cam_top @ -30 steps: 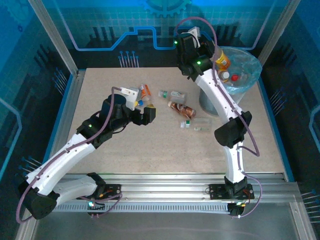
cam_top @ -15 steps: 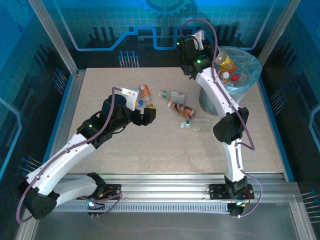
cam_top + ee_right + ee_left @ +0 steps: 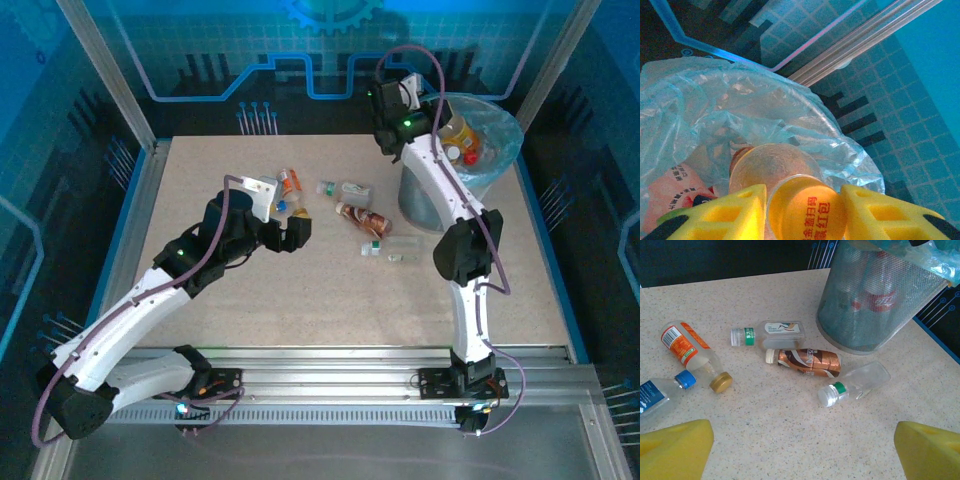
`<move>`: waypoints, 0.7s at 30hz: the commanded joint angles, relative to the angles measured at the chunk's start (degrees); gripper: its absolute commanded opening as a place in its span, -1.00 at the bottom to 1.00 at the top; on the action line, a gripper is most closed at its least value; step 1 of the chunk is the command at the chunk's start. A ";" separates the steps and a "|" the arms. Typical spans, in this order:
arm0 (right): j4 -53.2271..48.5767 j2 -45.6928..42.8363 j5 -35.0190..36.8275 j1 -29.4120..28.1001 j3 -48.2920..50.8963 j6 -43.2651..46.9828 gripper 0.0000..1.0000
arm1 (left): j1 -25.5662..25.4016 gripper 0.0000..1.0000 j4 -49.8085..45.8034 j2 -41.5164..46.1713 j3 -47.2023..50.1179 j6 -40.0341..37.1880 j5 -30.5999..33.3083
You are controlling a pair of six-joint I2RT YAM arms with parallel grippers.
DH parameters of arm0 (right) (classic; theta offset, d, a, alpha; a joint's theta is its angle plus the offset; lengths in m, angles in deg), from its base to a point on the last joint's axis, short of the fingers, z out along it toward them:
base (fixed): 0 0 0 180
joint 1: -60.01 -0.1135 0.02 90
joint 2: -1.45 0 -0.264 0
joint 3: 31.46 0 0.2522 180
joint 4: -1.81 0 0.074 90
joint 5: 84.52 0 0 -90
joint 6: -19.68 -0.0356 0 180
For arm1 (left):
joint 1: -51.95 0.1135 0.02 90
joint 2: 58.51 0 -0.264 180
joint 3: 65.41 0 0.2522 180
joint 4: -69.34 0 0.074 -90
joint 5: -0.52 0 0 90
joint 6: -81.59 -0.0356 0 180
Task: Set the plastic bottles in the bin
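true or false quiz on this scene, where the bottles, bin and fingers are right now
1. The round grey mesh bin has a light-blue plastic bag liner. True.
2. The brown plastic bottle stands upright. False: it lies on its side on the table.
3. An orange plastic bottle sits between the right fingers over the bin. True.
4. The left fingers grip a bottle. False: they are open, nothing between them.
5. The bin is empty. False: a red-labelled bottle shows through its mesh.
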 commanded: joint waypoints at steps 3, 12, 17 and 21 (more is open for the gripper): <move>-7.29 -6.00 -10.00 0.78 -1.41 -8.24 0.14 | 0.04 0.88 0.76 -0.10 0.91 2.96 0.61; -9.48 -11.16 -20.73 0.96 -0.22 -12.00 0.38 | 0.06 0.88 -0.13 1.56 2.48 3.85 2.98; -9.38 -11.83 -27.36 1.04 0.40 -14.21 0.00 | 0.01 0.88 -0.55 1.47 1.79 3.85 3.08; -9.53 -10.49 -31.98 2.07 0.21 -15.80 -0.20 | 0.02 0.88 -1.37 1.22 1.17 3.94 3.03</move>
